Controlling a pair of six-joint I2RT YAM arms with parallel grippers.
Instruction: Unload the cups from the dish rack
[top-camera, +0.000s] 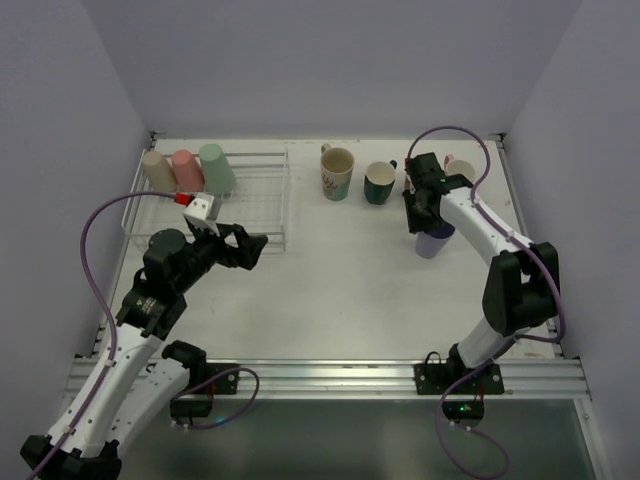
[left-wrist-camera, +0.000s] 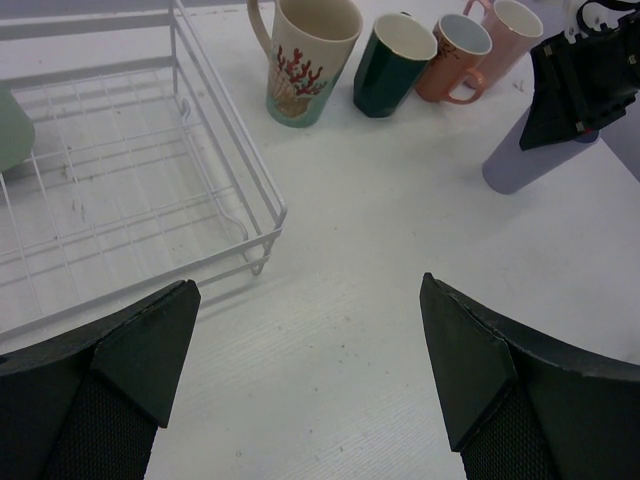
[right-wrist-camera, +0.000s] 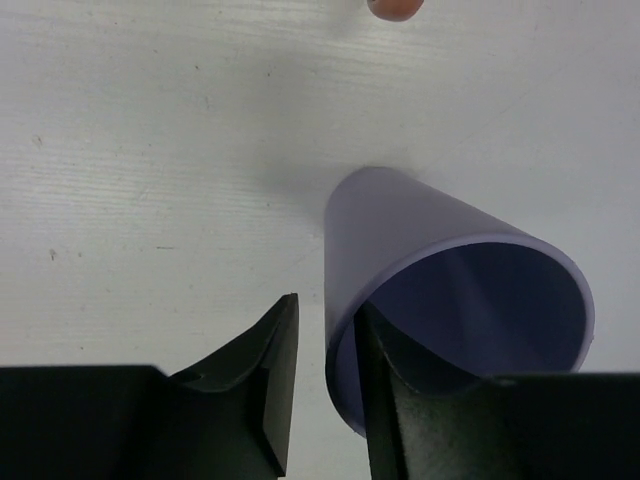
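The white wire dish rack (top-camera: 262, 200) stands at the back left. A beige cup (top-camera: 157, 169), a pink cup (top-camera: 187, 169) and a mint green cup (top-camera: 216, 167) sit along its far-left side. A cream floral mug (top-camera: 337, 172), a dark green mug (top-camera: 379, 182) and a pink mug (top-camera: 458, 168) stand on the table. A salmon mug (left-wrist-camera: 455, 55) stands between the last two. My right gripper (right-wrist-camera: 326, 303) straddles the rim of the lilac tumbler (right-wrist-camera: 440, 250): one finger is inside, and the other is outside with a small gap. My left gripper (left-wrist-camera: 307, 282) is open and empty over bare table by the rack's front right corner (left-wrist-camera: 265, 235).
Lilac walls close the table in at the back and sides. The right part of the rack holds nothing. The right arm (left-wrist-camera: 580, 90) shows in the left wrist view at the top right, above the lilac tumbler (left-wrist-camera: 515, 160).
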